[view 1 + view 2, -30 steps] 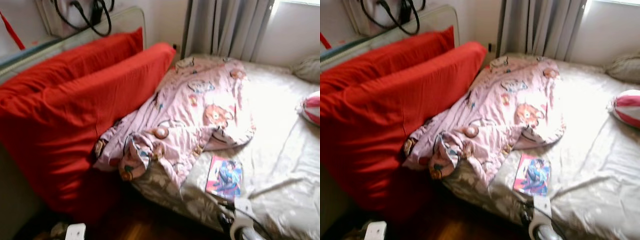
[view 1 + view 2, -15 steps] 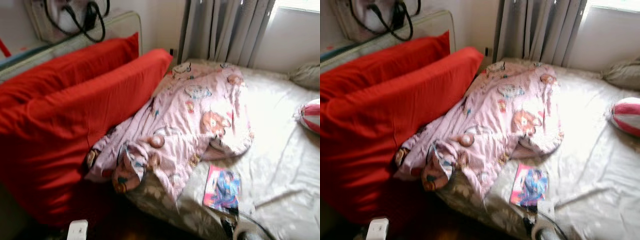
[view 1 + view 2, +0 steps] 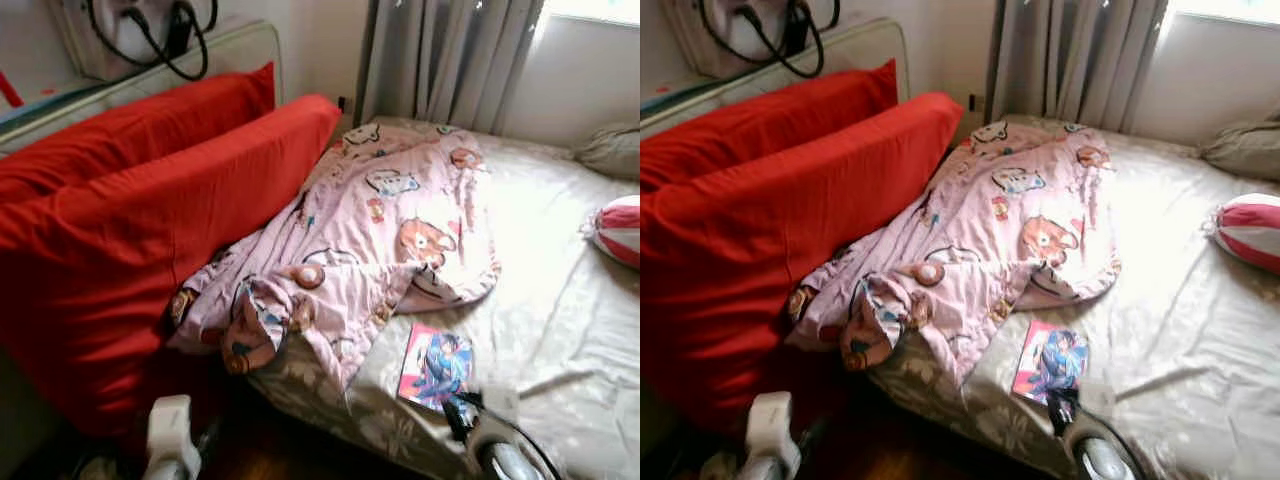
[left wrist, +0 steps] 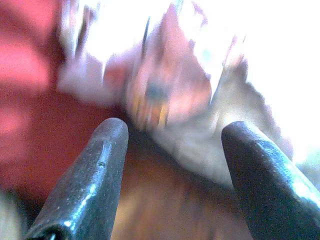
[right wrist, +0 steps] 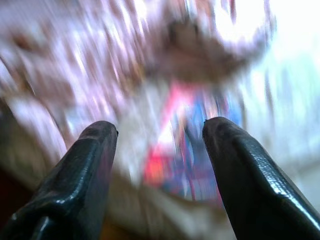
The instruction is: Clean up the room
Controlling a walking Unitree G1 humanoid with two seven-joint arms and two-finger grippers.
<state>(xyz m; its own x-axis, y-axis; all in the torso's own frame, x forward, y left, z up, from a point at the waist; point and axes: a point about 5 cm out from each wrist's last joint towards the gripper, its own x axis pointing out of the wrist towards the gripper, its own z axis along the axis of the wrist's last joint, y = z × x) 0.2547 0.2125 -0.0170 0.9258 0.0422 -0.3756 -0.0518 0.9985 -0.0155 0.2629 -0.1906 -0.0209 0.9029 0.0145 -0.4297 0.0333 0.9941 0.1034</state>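
Note:
A crumpled pink blanket [image 3: 380,230] with cartoon prints lies across the bed and spills over its near corner. A colourful comic book [image 3: 437,366] lies flat on the beige sheet [image 3: 560,330] just below the blanket's edge. My right gripper [image 5: 159,124] is open, low at the bed's near edge, and looks at the blurred book [image 5: 195,150]. My left arm [image 3: 170,440] is raised at the lower left by the red pillows. My left gripper [image 4: 174,125] is open and faces the blanket's hanging corner [image 4: 160,95]. Nothing is held.
Two big red pillows [image 3: 150,230] lean against the headboard on the left. A red-and-white striped cushion [image 3: 620,230] and a grey pillow [image 3: 610,150] lie at the right. Grey curtains [image 3: 450,60] hang behind the bed. Dark wooden floor [image 3: 270,450] shows below the bed corner.
Both arms have come up further into the bottom of the eye views, the left one most. The camera has shifted slightly; the blanket and book lie as before.

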